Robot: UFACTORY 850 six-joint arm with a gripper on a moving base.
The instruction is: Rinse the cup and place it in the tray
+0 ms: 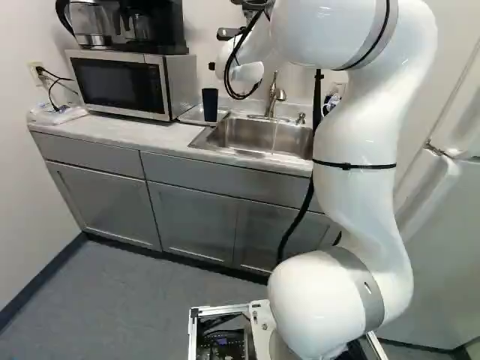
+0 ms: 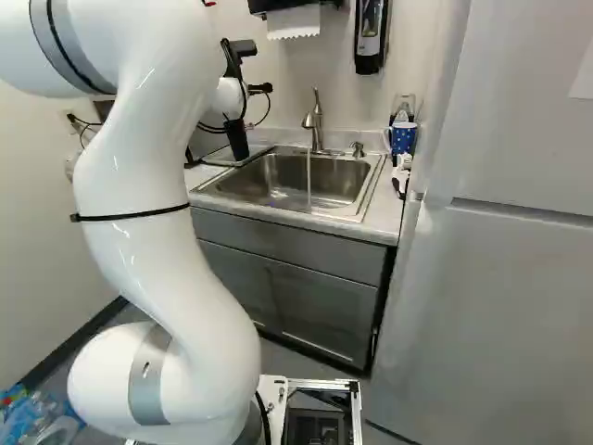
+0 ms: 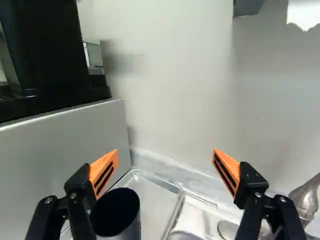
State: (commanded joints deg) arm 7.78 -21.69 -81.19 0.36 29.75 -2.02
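The dark cup (image 1: 210, 105) stands upright, apparently in the metal tray (image 3: 159, 197), so it looks placed; whether it has been rinsed, I cannot tell. The jaws (image 3: 165, 154) are spread wide and hold nothing, with one finger close over the cup in the wrist view. A sideways move or a drop from here could make that finger clip the rim and tip the cup. The microwave (image 1: 124, 84) sits close beside the tray, so drifting that way risks scraping its side. A thin stream of water (image 2: 309, 178) appears to fall from the faucet (image 2: 316, 120) into the sink (image 2: 278, 176); leaving now would likely waste it, and a low retreat might bump the spout.
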